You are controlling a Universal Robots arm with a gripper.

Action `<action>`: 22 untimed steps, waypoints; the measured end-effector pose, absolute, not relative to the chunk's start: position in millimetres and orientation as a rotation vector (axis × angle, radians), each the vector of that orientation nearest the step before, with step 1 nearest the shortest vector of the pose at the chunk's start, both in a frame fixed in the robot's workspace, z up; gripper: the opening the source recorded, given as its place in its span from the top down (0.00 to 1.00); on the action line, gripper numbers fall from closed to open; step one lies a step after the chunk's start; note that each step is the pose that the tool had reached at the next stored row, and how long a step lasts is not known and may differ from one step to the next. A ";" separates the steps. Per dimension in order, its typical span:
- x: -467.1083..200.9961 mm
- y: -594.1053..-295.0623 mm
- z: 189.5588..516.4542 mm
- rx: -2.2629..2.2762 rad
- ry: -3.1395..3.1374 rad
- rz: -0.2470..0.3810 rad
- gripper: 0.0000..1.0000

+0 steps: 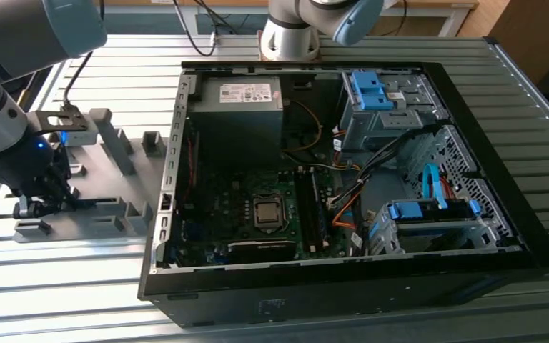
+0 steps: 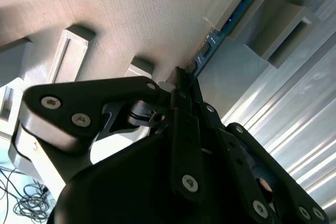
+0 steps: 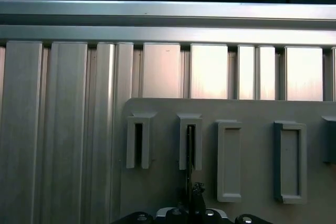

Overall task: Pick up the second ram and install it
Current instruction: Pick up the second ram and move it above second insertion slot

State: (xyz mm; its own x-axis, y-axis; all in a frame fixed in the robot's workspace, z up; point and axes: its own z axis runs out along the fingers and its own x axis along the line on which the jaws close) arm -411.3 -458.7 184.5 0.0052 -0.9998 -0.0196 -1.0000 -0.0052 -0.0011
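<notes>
The second ram is a thin blue board standing on edge in a slot of the grey holder tray. Its far end sits in a raised slot block. In the first wrist view the ram appears edge-on as a dark thin line in the second slot block of the tray. My gripper has its fingers drawn together on the near end of the stick, low over the tray. In the exterior view the gripper hangs over the tray at the exterior view's left, beside the computer case.
The open computer case lies at the exterior view's right of the tray, with the motherboard's memory slots near its middle. Light-blue drive brackets stand at its far side. Ribbed metal table surrounds the tray. Other slot blocks stand alongside.
</notes>
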 end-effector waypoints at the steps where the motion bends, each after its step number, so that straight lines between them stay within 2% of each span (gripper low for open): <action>1: -411.3 -458.7 184.5 -2.217 2.205 0.021 0.85; 22: -411.3 -458.7 184.6 -2.162 2.259 0.019 0.85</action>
State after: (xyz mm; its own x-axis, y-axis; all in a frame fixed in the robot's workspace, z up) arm -411.3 -458.7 184.6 -0.0438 -0.9989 -0.0186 -0.9990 0.0438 -0.0011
